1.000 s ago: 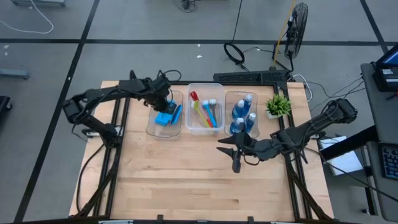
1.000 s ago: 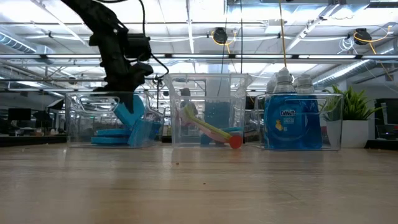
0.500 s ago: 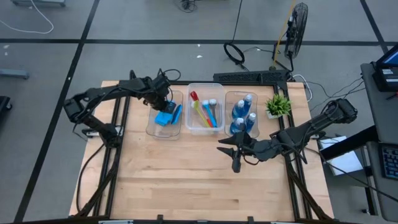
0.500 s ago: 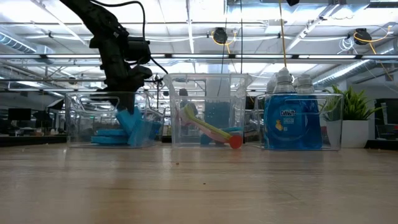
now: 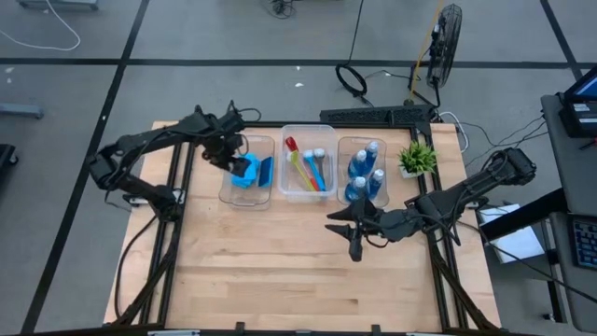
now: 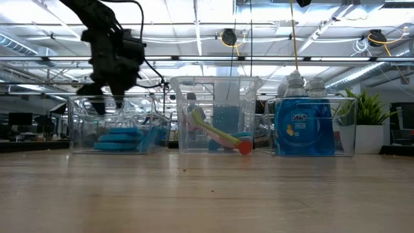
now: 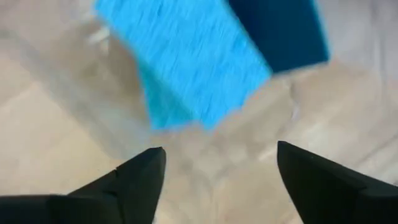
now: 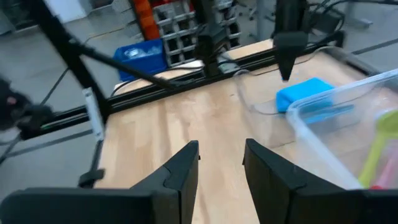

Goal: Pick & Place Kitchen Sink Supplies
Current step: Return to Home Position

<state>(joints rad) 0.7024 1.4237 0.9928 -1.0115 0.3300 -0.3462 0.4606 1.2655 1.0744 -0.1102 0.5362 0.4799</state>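
Sponges (image 5: pixel 254 174) lie in the left clear tub (image 5: pixel 244 194), just beneath the left tool (image 5: pixel 235 161), which is spread wide and empty, at 11 o'clock on the wooden bench (image 5: pixel 280 280). Right tool (image 5: pixel 347 238), narrowly parted, hangs near 3 o'clock. Beyond the bench are grey floor (image 5: pixel 187 84), cables (image 5: pixel 353 79) and a fan (image 5: pixel 450 33) at 1 o'clock.

Three clear tubs (image 5: pixel 307 128) stand in a row at the far side of the wooden table (image 5: pixel 280 271), a small potted plant (image 5: pixel 417 158) just beside the right-hand one. Beyond stands what looks like a floor fan (image 5: pixel 447 37).
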